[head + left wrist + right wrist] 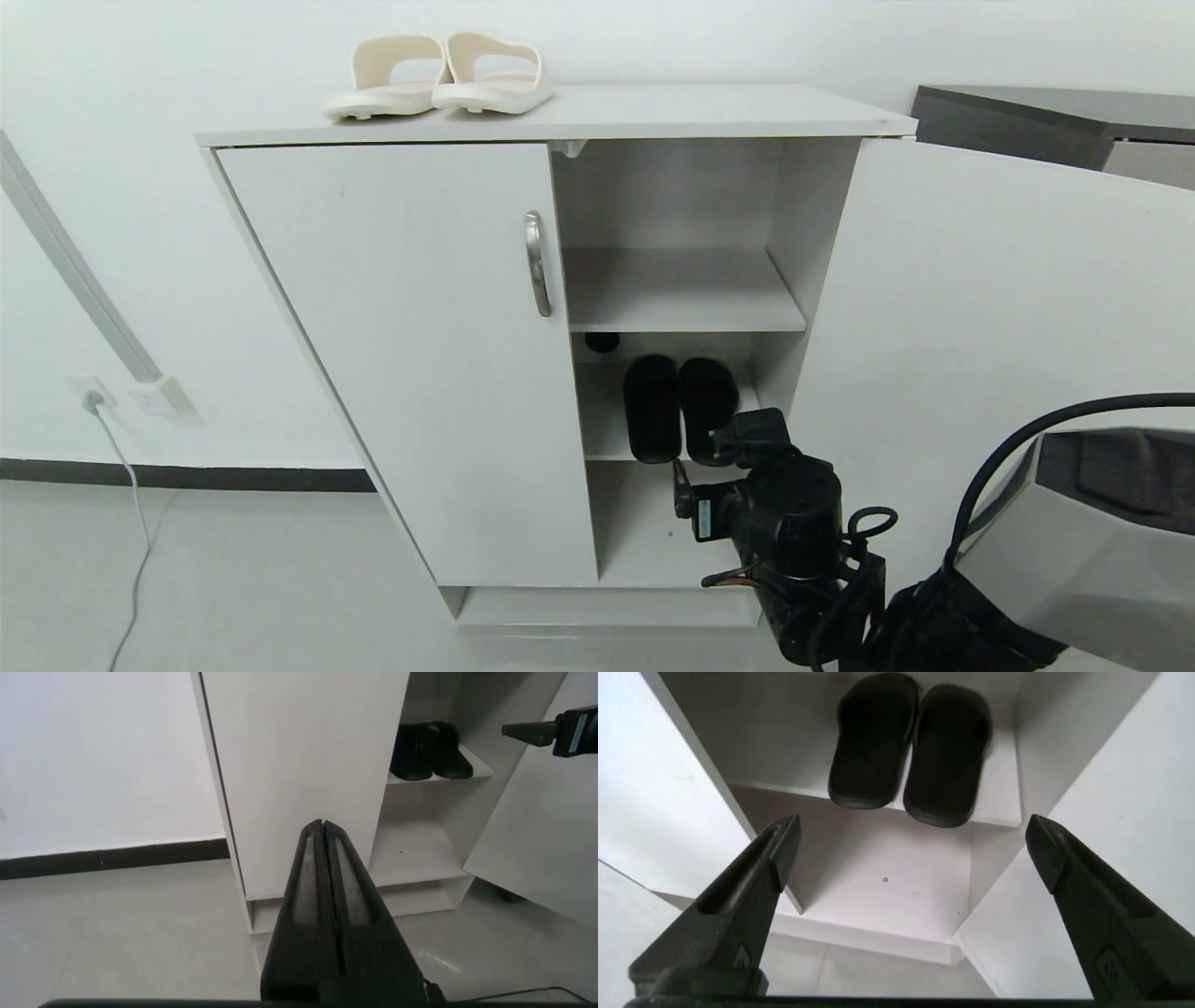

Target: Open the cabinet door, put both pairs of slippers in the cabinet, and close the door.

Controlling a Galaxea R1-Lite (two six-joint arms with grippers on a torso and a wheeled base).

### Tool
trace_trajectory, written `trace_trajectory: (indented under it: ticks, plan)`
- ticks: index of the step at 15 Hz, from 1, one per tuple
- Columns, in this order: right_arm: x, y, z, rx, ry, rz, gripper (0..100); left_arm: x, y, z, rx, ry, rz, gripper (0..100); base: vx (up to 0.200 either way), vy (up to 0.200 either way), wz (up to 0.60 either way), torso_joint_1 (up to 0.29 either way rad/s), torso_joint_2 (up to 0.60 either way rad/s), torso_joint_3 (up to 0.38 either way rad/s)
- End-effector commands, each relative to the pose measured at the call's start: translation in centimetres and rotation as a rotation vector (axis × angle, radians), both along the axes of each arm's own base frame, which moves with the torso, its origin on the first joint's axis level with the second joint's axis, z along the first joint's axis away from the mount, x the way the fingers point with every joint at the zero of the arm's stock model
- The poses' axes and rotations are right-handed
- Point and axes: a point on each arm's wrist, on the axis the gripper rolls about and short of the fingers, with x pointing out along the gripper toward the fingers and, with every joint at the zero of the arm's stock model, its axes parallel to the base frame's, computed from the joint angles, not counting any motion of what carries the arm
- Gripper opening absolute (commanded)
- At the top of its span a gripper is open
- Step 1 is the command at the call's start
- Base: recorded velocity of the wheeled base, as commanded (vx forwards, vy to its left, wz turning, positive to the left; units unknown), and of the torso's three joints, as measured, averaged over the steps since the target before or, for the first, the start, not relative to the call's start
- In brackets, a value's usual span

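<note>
We face a white cabinet [653, 112] standing against the wall. Its right door [980, 308] is swung wide open and its left door [401, 355] is shut.

Behind the open door we see three compartments. The upper shelf [681, 289] is bare. The middle shelf [602, 420] carries the black slippers [677, 406], which lie side by side and touch along their inner edges. They overhang the shelf's front edge a little.

The right claw [747, 434] hangs just in front of that shelf. Its two fingers [747, 896] are spread wide, pinching nothing, with the black pair ahead between them and apart from both. The left claw [322, 826] sits low, facing the shut door. Its fingers are pressed flat together with nothing between them.

The cream slippers [439, 77] rest on top of the cabinet at its left end, side by side and touching. A curved metal handle [535, 263] runs upright along the free edge of the left door. On the wall to the left, a socket [91, 397] has a cable [140, 523] trailing down to the floor.
</note>
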Motion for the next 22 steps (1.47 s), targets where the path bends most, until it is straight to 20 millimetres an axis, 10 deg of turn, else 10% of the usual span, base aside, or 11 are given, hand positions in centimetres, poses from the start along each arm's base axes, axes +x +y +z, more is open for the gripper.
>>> trace_trajectory:
  ticks: [1, 8, 22]
  plan:
    - [0.21, -0.13, -0.26, -0.006, 0.005, -0.007, 100, 0.01, 0.0, 0.0, 0.005, 0.001, -0.002, 0, 0.0, 0.0, 0.0, 0.007, 0.0, 0.056]
    - [0.28, -0.31, -0.34, -0.008, 0.007, -0.011, 100, 0.01, 0.0, 0.0, 0.0, 0.002, -0.002, 0, 0.0, 0.0, 0.0, 0.0, 0.0, 0.0]
    - [0.38, -0.86, -0.62, -0.015, 0.012, -0.022, 100, 0.01, 0.0, 0.0, -0.002, 0.002, -0.001, 0, 0.0, 0.2, 0.0, 0.004, 0.0, 0.002]
